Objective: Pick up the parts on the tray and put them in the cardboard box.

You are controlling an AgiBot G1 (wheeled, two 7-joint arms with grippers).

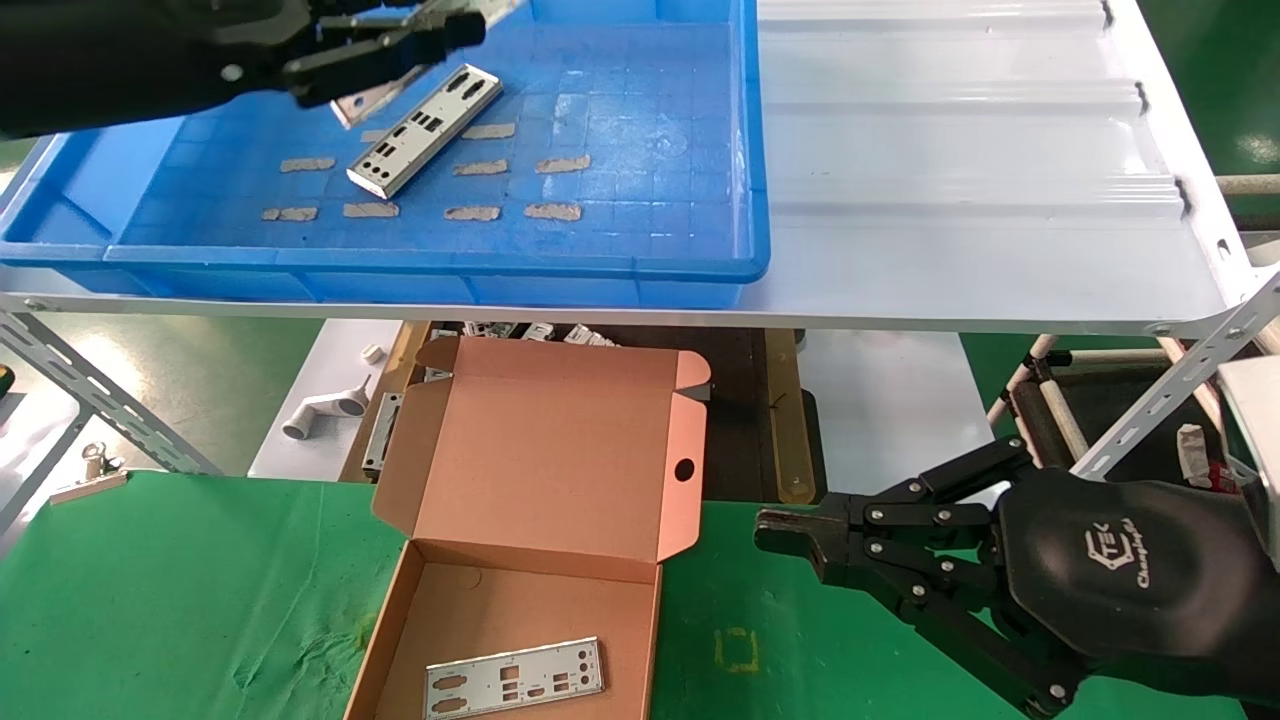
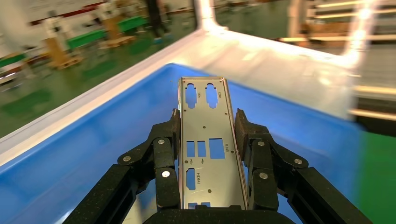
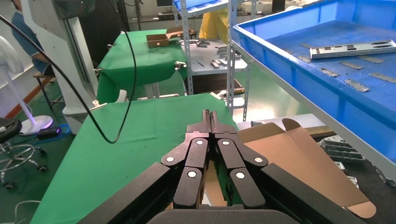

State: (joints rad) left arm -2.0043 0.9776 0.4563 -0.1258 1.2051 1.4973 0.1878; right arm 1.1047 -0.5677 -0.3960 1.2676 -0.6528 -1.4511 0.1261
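My left gripper (image 1: pixel 400 45) is over the far left of the blue tray (image 1: pixel 640 268), shut on the long edges of a silver part (image 1: pixel 362 104). In the left wrist view the part (image 2: pixel 208 158) lies flat between the two fingers (image 2: pixel 243 128), above the tray floor (image 2: pixel 93 154). A second part (image 1: pixel 425 130) lies diagonally on the tray floor. The open cardboard box (image 1: pixel 540 470) sits on the green table below the shelf, with one part (image 1: pixel 515 678) in its base. My right gripper (image 1: pixel 775 530) is shut and empty, right of the box; it also shows in the right wrist view (image 3: pixel 209 114).
Several tan tape strips (image 1: pixel 472 213) lie on the tray floor. The tray stands on a white corrugated shelf (image 1: pixel 980 200) with slanted metal legs (image 1: pixel 100 400). Loose parts and a white fitting (image 1: pixel 325 405) lie behind the box. The box lid (image 3: pixel 299 158) shows beyond my right gripper.
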